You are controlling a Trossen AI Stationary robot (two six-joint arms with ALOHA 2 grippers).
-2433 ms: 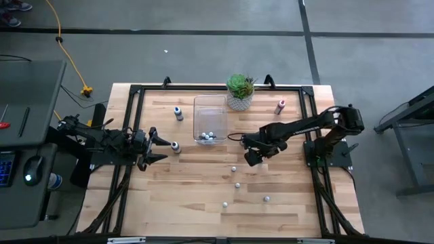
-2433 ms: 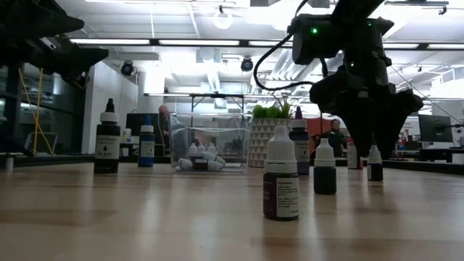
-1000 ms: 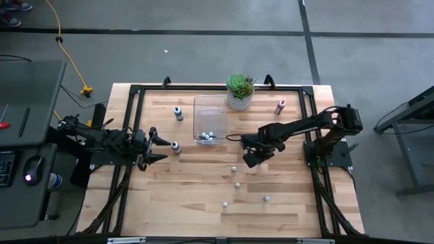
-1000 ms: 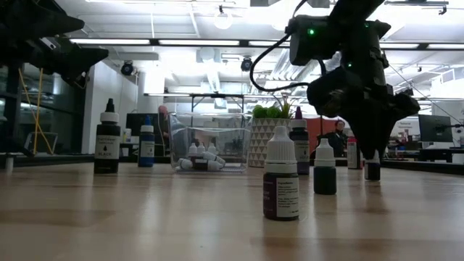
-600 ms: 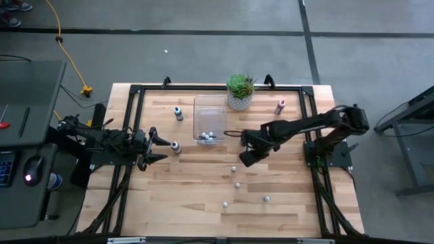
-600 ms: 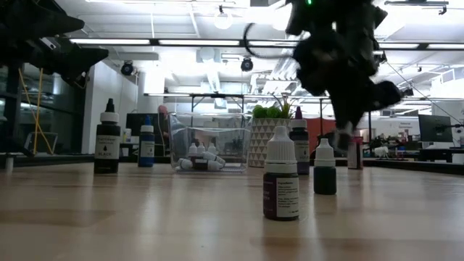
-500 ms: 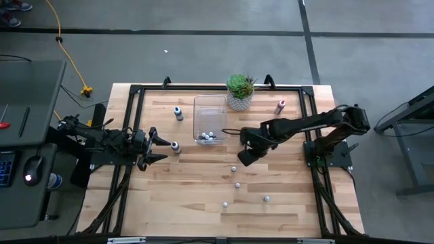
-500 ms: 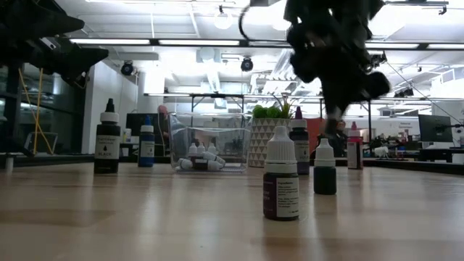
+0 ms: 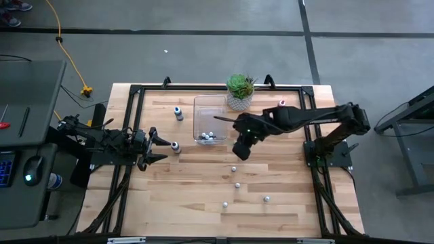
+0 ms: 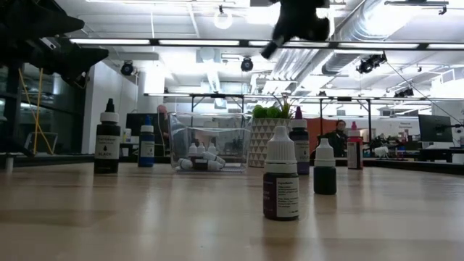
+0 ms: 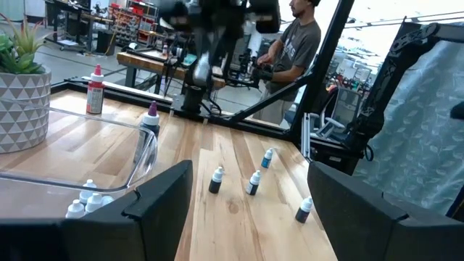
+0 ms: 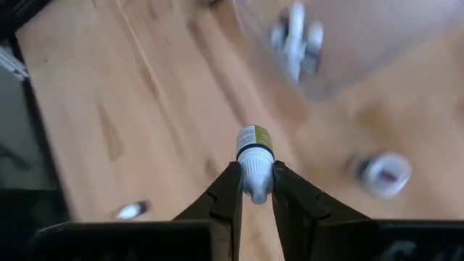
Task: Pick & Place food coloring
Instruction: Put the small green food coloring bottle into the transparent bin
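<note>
Right claw (image 12: 252, 190) is pinched on one food coloring bottle (image 12: 254, 161), gripping it by the cap end so the body pokes out clear. It's lifted off the tabletop (image 9: 190, 196) just beside the clear bin (image 9: 209, 112), probably lining up a drop. Left claw (image 9: 154, 148) sits spread apart near another bottle (image 9: 175, 146), waiting.

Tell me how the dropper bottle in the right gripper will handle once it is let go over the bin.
The dropper bottle is pinched at its narrow cap by the right gripper, so it may swivel. It looks small and probably light. Being round, it will likely topple and roll in the clear bin, as those already lying there suggest.
</note>
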